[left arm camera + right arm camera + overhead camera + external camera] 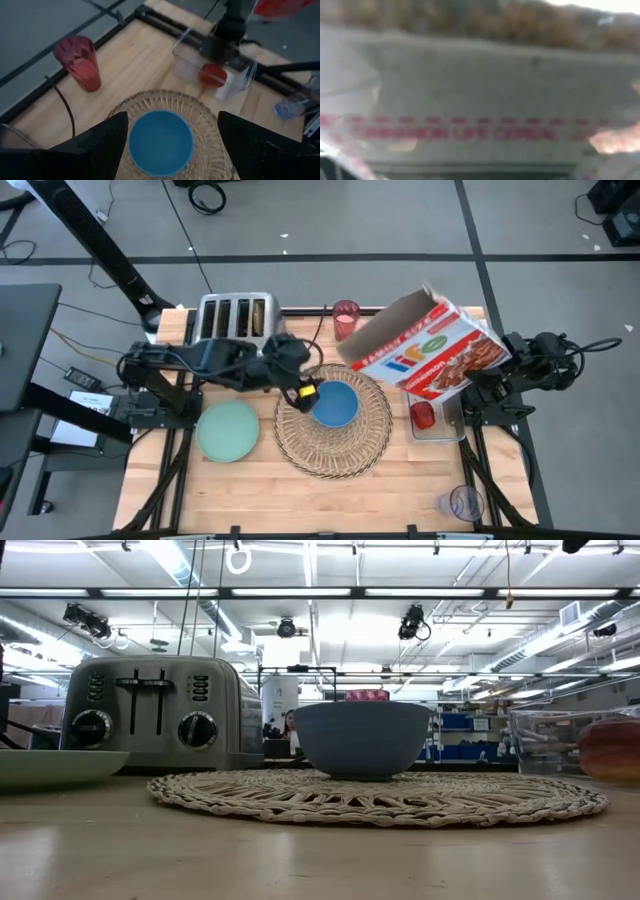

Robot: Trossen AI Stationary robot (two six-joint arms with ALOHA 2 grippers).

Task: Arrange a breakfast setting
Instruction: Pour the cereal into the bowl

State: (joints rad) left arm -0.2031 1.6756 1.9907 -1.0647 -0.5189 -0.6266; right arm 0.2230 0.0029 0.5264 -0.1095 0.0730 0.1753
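Bowl status: blue bowl sits upright on the wicker placemat, a bit toward the mat's 11 o'clock in the high view, touching the weave.

Left gripper hovers high up off the bowl's 11 o'clock side, fingers spread wide, nothing held. Left arm reaches in from the table's 9 o'clock side.

Right gripper is at the table's 3 o'clock side, holding a cereal box up in the air, tilted, its open end toward the mat's 12 o'clock. Box partly hides the fingers in the high view, and the right wrist view is filled by the box face, so the exact finger spread can't be read; they're closed on the box.

Rest of the layout, high view:
- pale green plate flat on the table at the mat's 9 o'clock, just beside it, not touching as far as I can tell.
- translucent red cup upright near the table's 12 o'clock edge, apart from the mat.
- small red fruit inside the clear tray at the mat's 3 o'clock.
- toaster at the table's 11 o'clock; low view shows it behind the plate.
- clear glass near the table's 5 o'clock corner.

Spoon and toast slice: can't make them out.
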